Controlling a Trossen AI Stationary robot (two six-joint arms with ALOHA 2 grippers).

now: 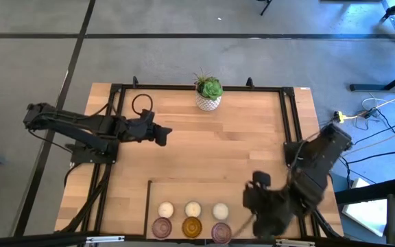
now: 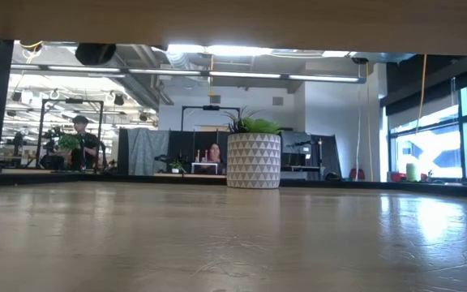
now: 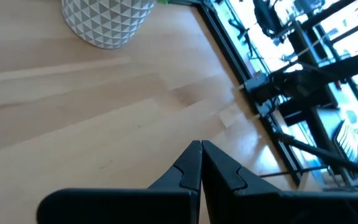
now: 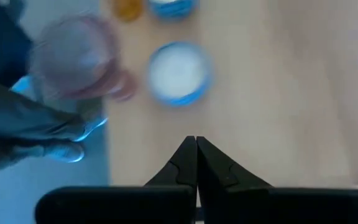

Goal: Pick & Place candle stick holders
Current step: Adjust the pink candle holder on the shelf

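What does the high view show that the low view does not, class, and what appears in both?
Only the high view shows the six candle stick holders in two rows at the table's near edge, the left end effector over the table's left part, and the right end effector beside the holders. Only the low view shows the room behind, with a seated person. Both show the green plant in its white patterned pot and the wooden table.

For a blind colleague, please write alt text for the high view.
Six candle stick holders sit in two rows at the table's near edge, the shut right gripper beside them. The shut left gripper waits mid-table; a potted plant stands at the far edge.
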